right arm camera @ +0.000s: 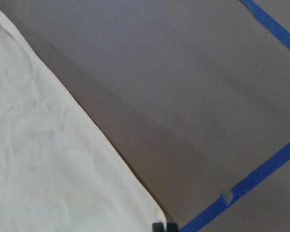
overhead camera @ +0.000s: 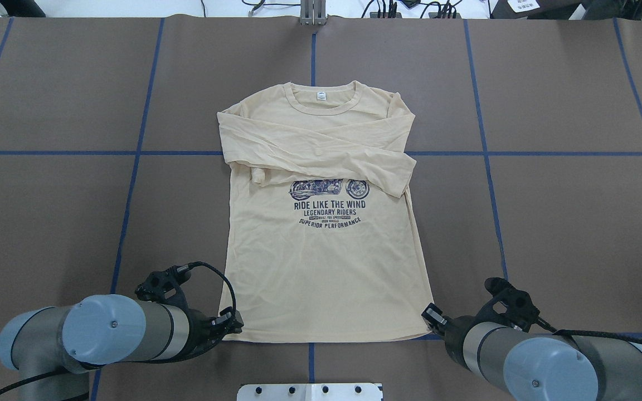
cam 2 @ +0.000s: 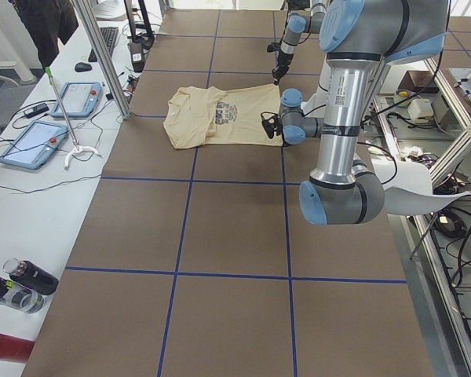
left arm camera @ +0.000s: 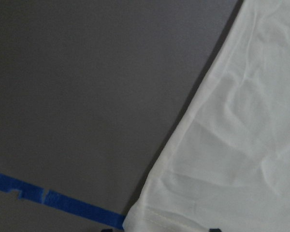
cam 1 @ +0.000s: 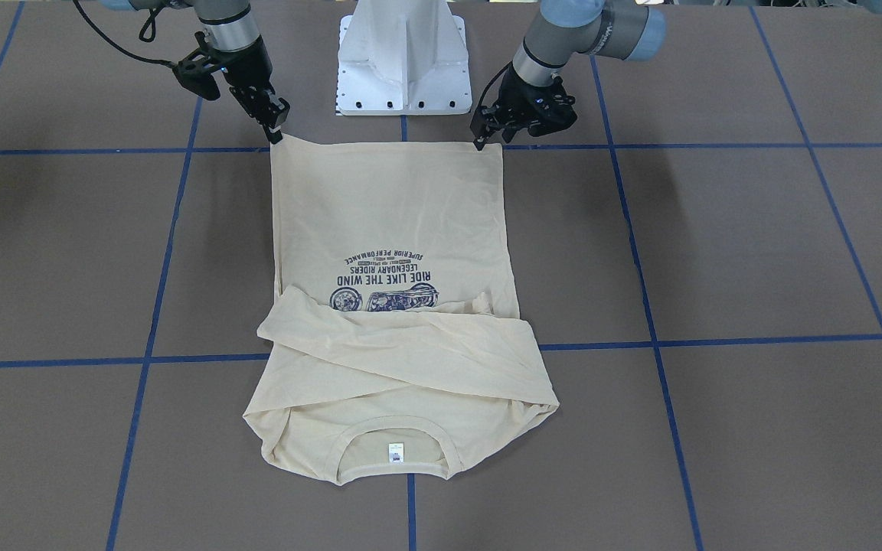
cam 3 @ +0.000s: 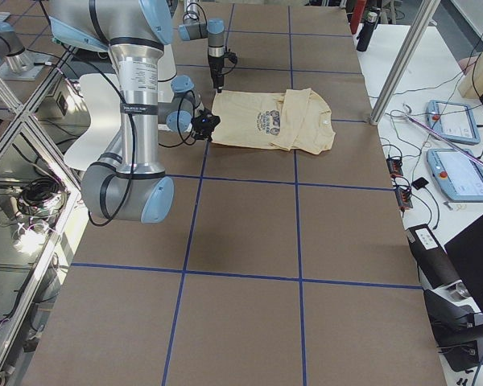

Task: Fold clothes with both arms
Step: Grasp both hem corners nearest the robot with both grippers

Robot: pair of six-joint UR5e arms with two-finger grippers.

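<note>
We saw the long-sleeved shirt [overhead camera: 321,262] flat on the table [overhead camera: 549,223], sleeves crossed over its chest. The left gripper [cam 1: 489,138] stood spread at one hem corner; the right gripper [cam 1: 276,136] had its tips together at the other.

left arm [overhead camera: 92,337]: thick grey-silver tubes, rounded light-blue joint caps with a small dark screw at the centre, faint pale lettering on one grey housing
right arm [overhead camera: 538,365]: same grey-silver tubes and light-blue caps, bright metal band at the wrist
sticker [cam 2: 337,98]: white with dark print, on the left arm's silver tube
cable [overhead camera: 226,284]: black, thin, looping off each wrist
left gripper [cam 1: 481,140]: black, angular bracket, two slim fingers
right gripper [cam 1: 276,132]: black, same build
pedestal base [cam 1: 403,61]: white ribbed column on a flat plate, dark bolts along its edge
</note>
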